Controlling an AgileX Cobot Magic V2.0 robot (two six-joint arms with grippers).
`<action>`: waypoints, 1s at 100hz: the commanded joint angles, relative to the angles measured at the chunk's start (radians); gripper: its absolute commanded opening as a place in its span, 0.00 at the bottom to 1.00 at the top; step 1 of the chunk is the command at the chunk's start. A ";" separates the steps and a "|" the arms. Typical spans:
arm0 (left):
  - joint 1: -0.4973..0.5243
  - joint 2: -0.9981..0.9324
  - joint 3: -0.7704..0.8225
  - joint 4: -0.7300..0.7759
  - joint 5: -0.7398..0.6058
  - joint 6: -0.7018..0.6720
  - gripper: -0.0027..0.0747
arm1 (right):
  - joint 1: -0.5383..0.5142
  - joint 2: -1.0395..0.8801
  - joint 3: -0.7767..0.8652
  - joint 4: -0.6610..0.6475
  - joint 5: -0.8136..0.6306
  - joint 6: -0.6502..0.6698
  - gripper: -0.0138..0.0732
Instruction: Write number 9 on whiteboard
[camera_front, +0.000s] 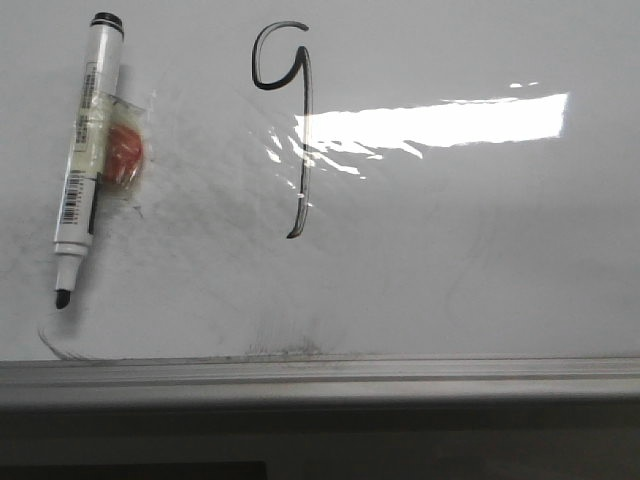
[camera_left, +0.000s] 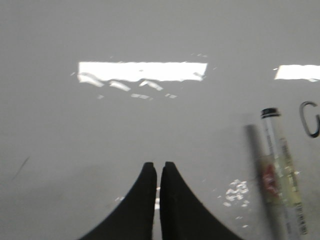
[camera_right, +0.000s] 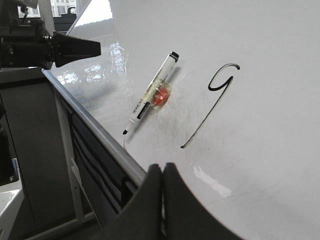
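The number 9 (camera_front: 290, 120) is drawn in black marker on the whiteboard (camera_front: 480, 250), its loop at the top and its long tail hooking at the end. It also shows in the right wrist view (camera_right: 212, 100), and part of its loop in the left wrist view (camera_left: 311, 119). A white marker pen (camera_front: 85, 150) with its black tip bared lies on the board left of the 9, an orange-red piece taped to it. My left gripper (camera_left: 159, 166) is shut and empty over bare board. My right gripper (camera_right: 162, 167) is shut and empty near the board's rail.
The grey metal edge rail (camera_front: 320, 372) runs along the board's near side. A faint grey erased curve (camera_front: 60, 345) lies below the pen's tip. Bright glare (camera_front: 430, 125) crosses the 9's tail. The left arm's black fingers (camera_right: 75, 48) show far off in the right wrist view.
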 joint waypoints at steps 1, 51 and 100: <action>0.085 -0.073 -0.009 0.015 0.042 -0.043 0.01 | -0.003 0.010 -0.026 -0.008 -0.082 -0.005 0.08; 0.364 -0.272 0.191 0.069 0.154 -0.043 0.01 | -0.003 0.010 -0.026 -0.008 -0.082 -0.005 0.08; 0.364 -0.272 0.191 0.052 0.289 -0.048 0.01 | -0.003 0.010 -0.026 -0.008 -0.082 -0.005 0.08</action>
